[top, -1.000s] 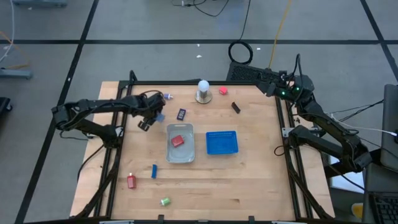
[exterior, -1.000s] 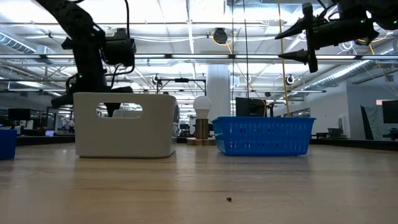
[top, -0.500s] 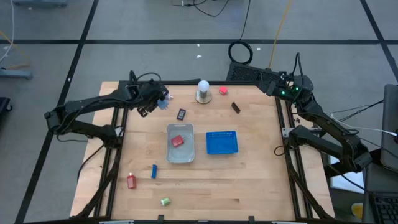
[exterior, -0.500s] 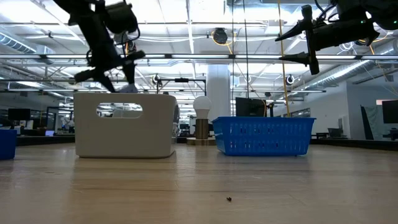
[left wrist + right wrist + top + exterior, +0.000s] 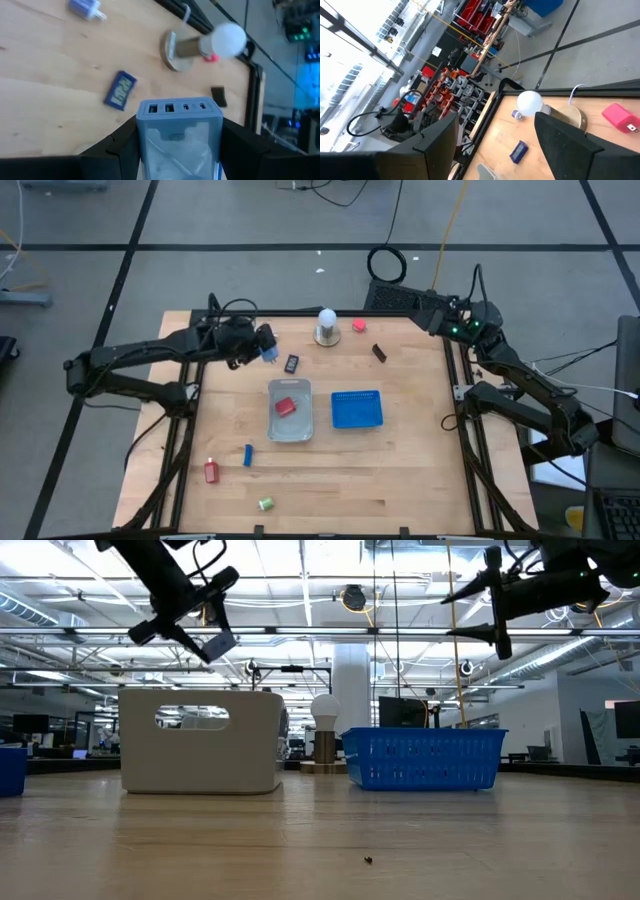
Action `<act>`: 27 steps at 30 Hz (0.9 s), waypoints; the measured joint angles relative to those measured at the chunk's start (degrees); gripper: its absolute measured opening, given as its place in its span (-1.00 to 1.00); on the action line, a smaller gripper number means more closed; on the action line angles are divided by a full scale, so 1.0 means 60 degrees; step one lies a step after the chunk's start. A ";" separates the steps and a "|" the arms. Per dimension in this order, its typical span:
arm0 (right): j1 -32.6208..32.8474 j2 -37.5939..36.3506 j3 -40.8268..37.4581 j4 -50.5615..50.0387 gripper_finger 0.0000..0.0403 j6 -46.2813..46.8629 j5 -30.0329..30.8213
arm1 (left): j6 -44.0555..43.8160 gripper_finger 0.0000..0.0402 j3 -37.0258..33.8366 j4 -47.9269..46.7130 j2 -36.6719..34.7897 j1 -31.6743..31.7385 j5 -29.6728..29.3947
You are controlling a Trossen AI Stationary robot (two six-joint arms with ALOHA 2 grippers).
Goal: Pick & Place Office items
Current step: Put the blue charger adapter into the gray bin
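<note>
Since earlier, my left pincer [image 5: 262, 345] has lifted the rigid, light blue charger [image 5: 179, 131], half-closed across its smooth flanks; right pincer [image 5: 497, 605] gapes, holding nothing.

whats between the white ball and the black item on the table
A pink-red item lies between the white ball and the black item, nearer the ball; the high view shows it.
</note>
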 joint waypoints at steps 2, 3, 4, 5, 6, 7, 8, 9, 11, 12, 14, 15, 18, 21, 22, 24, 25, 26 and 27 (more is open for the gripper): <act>0.0114 0.0000 0.0000 0.0002 0.27 0.0000 0.0000 | 0.0021 0.04 0.0000 0.0150 0.0004 -0.0283 -0.0001; 0.0162 0.0000 0.0000 -0.0001 0.27 0.0000 0.0000 | 0.0033 0.04 0.0000 0.0277 0.0004 -0.0421 -0.0001; 0.0211 0.0000 0.0002 -0.0001 0.27 0.0002 -0.0002 | 0.0047 0.04 0.0000 0.0356 0.0017 -0.0568 0.0013; 0.0264 0.0000 0.0000 -0.0001 0.27 0.0050 0.0000 | 0.0047 0.04 0.0000 0.0412 0.0052 -0.0707 0.0014; 0.0318 0.0000 0.0000 0.0002 0.27 0.0069 0.0000 | 0.0047 0.04 0.0000 0.0456 0.0079 -0.0844 0.0015; 0.0372 0.0000 0.0000 0.0002 0.27 0.0070 0.0000 | 0.0047 0.04 -0.0003 0.0473 0.0092 -0.0966 0.0016; 0.0436 0.0000 0.0001 -0.0003 0.27 0.0071 0.0000 | 0.0045 0.04 -0.0004 0.0471 0.0095 -0.1092 0.0014; 0.0498 0.0000 0.0000 -0.0002 0.27 0.0070 0.0000 | 0.0045 0.04 -0.0004 0.0482 0.0087 -0.1222 0.0012; 0.0606 0.0000 0.0000 -0.0007 0.27 0.0069 0.0000 | 0.0013 0.04 -0.0004 0.0482 0.0086 -0.1496 0.0003; 0.0656 0.0000 0.0002 -0.0007 0.27 0.0069 -0.0002 | 0.0010 0.04 -0.0004 0.0445 0.0108 -0.1629 0.0003; 0.0745 0.0000 0.0001 -0.0007 0.27 0.0069 0.0000 | 0.0010 0.04 -0.0004 0.0437 0.0222 -0.1909 -0.0005; 0.0781 0.0000 0.0000 -0.0009 0.27 0.0069 0.0009 | 0.0010 0.04 -0.0004 0.0390 0.0256 -0.2024 -0.0001; 0.0881 0.0000 0.0003 -0.0005 0.27 0.0069 0.0032 | -0.0051 0.04 -0.0011 0.0417 0.0537 -0.2378 0.0031; 0.0963 0.0000 0.0002 -0.0012 0.27 0.0062 0.0038 | -0.0067 0.04 -0.0022 0.0441 0.0975 -0.2685 0.0136; 0.0985 0.0000 0.0002 -0.0014 0.27 0.0053 0.0042 | -0.0074 0.04 -0.0022 0.0575 0.1121 -0.2759 0.0221; 0.1011 0.0000 0.0000 -0.0017 0.27 0.0058 0.0047 | -0.0077 0.04 -0.0022 0.0707 0.1410 -0.2884 0.0349; 0.1032 0.0000 0.0000 -0.0027 0.27 0.0058 0.0055 | -0.0088 0.04 -0.0022 0.0827 0.1593 -0.2928 0.0370; 0.1048 0.0000 0.0002 -0.0057 0.27 0.0048 0.0065 | -0.0096 0.04 -0.0019 0.1004 0.1772 -0.2963 0.0424; 0.1063 0.0000 0.0000 -0.0079 0.27 0.0043 0.0066 | -0.0092 0.04 -0.0018 0.1129 0.1942 -0.2994 0.0493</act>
